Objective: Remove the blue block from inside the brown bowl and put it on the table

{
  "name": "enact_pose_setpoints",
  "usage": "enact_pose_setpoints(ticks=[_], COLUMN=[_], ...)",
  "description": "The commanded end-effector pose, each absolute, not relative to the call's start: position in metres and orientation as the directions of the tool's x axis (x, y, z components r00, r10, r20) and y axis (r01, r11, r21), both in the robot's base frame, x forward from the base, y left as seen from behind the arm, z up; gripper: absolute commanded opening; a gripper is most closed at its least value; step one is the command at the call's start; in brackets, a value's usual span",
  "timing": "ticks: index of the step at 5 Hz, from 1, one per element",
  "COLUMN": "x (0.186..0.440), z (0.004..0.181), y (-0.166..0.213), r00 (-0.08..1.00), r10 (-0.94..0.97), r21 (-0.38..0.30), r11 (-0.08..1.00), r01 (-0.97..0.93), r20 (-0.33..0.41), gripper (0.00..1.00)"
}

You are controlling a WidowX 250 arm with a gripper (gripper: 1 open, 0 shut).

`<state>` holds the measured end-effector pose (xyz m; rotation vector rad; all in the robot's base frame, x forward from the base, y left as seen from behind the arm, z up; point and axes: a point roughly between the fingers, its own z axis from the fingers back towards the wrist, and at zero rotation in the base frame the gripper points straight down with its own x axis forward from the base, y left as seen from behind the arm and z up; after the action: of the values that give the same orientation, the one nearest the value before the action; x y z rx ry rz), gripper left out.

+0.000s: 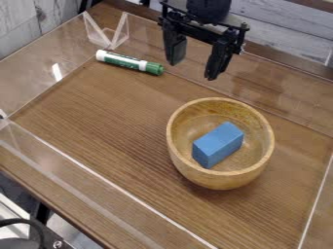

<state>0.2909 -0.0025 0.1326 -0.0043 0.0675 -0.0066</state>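
Your pincer (192, 70) is at the far side of the scene, a little right of the middle. It is wide open, with its two dark fingers standing apart, and it has hold of nothing. The fingers point down, and between them you can see the brown wood of the desk (97, 117). The pincer is black, and the arm part above it is cut by the far edge of the view.

To the left of the pincer, and near to it, lies the green-and-white marker (130, 63). It lies on its side on the desk, apart from the pincer. I cannot read any writing on it. Farther and more left, you see a clear plastic piece (107, 32) of angled shape, close to the marker.

Nearer to you than the pincer, on the right side, is the brown bowl (176, 146). It stands upright on the desk, round and light brown, with a thick rim. Inside it is the blue block (219, 144), which is tilted and rests in the hollow. You can see no letters or label on the block or on the bowl.

At the near left corner there is a black cable (29, 224), curved, outside the clear low wall (65, 160) of the desk.
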Motion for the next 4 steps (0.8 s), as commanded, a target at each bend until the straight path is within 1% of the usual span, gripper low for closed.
enact_pose_setpoints(ticks=[1,2,3,4], x=[0.287,0.279,0.275,0.275], z=[0.128,0.122,0.119,0.116], y=[-0.011,-0.025,-0.038,-0.046], r00=[0.998,0.999,0.998,0.998], r10=[-0.013,-0.024,-0.055,-0.065], r21=[-0.008,-0.012,-0.014,-0.016], r11=[1.000,1.000,0.998,0.998], r01=[0.013,0.024,0.054,0.065], r20=[-0.065,-0.040,-0.010,0.001], gripper=[1.00,1.00,1.00,1.00])
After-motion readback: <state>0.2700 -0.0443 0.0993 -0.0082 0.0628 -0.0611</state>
